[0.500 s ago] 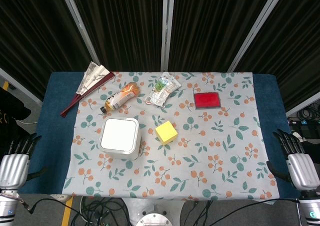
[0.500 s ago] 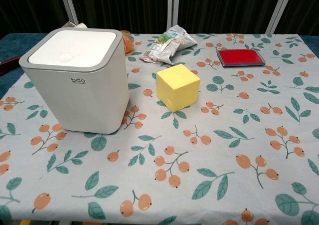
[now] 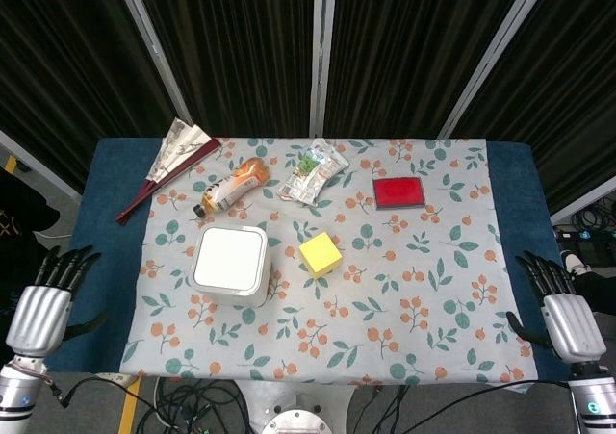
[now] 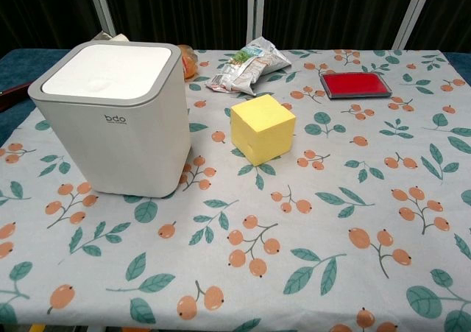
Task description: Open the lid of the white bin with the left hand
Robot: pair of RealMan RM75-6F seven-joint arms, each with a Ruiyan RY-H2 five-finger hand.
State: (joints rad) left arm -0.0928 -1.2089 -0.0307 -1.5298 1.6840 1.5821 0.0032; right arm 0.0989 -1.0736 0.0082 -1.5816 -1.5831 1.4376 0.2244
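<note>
The white bin stands on the flowered cloth left of centre, its flat white lid down inside a grey rim. The chest view shows the bin close at the left with "bdo" on its front. My left hand hovers off the table's left edge, fingers spread and holding nothing, well to the left of the bin. My right hand sits off the right edge, fingers apart, empty. Neither hand shows in the chest view.
A yellow cube sits just right of the bin. Behind lie an orange bottle, a snack packet, a red flat box and a folded fan. The blue table borders the cloth.
My left hand has risen and moved slightly toward the table. The right hand has shifted a little left and up. The bin and its lid have not moved.
</note>
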